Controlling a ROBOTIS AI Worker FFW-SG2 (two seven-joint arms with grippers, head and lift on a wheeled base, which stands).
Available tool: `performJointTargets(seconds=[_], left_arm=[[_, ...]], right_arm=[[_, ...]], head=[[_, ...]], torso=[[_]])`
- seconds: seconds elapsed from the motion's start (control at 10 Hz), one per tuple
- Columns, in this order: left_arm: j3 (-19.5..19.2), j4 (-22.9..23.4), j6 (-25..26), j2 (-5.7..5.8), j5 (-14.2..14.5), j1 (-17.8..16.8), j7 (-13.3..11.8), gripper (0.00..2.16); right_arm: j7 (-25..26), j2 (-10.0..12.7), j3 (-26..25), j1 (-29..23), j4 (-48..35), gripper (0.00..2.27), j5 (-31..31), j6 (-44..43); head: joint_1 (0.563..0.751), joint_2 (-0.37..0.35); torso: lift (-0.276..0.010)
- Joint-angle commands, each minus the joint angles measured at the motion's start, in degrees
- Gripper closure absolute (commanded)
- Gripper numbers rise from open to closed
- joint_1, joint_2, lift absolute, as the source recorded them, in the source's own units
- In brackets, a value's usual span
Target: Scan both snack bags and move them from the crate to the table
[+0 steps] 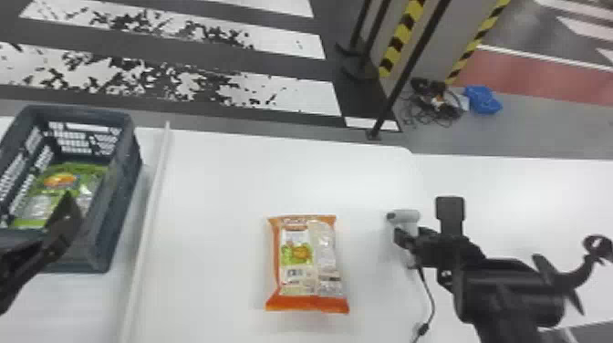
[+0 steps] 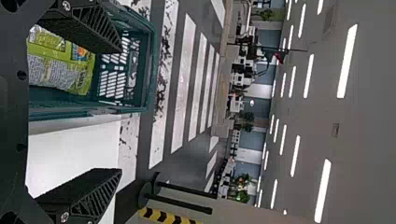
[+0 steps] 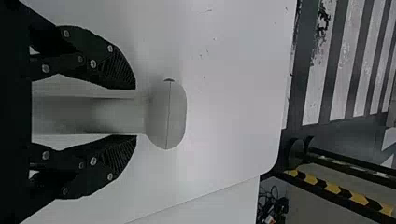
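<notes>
Nearest you: your L gripper (image 1: 57, 230), at the crate's (image 1: 119, 191) near end, fingers wide apart, nothing btwn. Your R gripper (image 1: 407, 241) is at the scanner's handle, fingers open either side, not gripping it. Green bag's (image 1: 68, 180) in the crate; orange bag's (image 1: 298, 264) on the table (image 1: 214, 182), btwn crate & scanner.

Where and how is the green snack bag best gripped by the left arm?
From above, I'd say, pinching the green snack bag across its middle, one finger at each long side. It lies low inside the crate, whose walls would likely hinder a sideways approach; the left gripper stands open.
</notes>
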State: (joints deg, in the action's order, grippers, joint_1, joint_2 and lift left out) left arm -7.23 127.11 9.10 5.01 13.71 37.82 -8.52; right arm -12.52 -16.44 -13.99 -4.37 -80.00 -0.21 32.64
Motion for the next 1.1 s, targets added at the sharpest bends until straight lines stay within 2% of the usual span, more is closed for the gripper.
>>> performJointTargets(seconds=[0.0,0.2,0.3,0.4,0.6,0.8,1.0], left_arm=[[0.0,0.3,0.0,0.00,0.0,0.2,0.0,0.09],[-0.1,0.7,0.2,0.08,0.0,0.2,0.0,0.09],[-0.1,0.6,0.2,0.08,0.0,0.2,0.1,0.09],[-0.1,0.6,0.2,0.08,0.0,0.2,0.1,0.09],[-0.1,0.6,0.2,0.17,0.0,0.2,0.1,0.09],[-0.1,0.6,0.5,0.26,0.0,0.2,0.1,0.09],[-0.1,0.5,0.5,0.35,0.0,0.2,0.2,0.09]], right_arm=[[0.7,0.1,-0.4,-0.9,-1.4,0.08,-0.5,-0.3],[1.3,0.3,-1.7,-6.1,-10.4,0.09,-2.7,1.8],[-1.1,0.4,-3.0,-8.8,-15.9,0.11,-4.5,6.3],[-5.4,1.7,-5.0,-10.7,-20.6,0.12,-5.9,11.6],[-14.3,2.5,-6.6,-14.1,-27.0,0.12,-9.3,17.9],[-20.5,3.5,-6.1,-15.2,-31.0,0.13,-9.5,24.6],[-24.1,3.5,-3.1,-15.2,-31.3,0.13,-9.4,28.7]], head=[[0.695,-0.272],[0.695,-0.277],[0.695,-0.276],[0.695,-0.265],[0.695,-0.231],[0.695,-0.167],[0.695,-0.119]], torso=[[-0.037],[-0.037],[-0.037],[-0.037],[-0.037],[-0.037],[-0.037]])
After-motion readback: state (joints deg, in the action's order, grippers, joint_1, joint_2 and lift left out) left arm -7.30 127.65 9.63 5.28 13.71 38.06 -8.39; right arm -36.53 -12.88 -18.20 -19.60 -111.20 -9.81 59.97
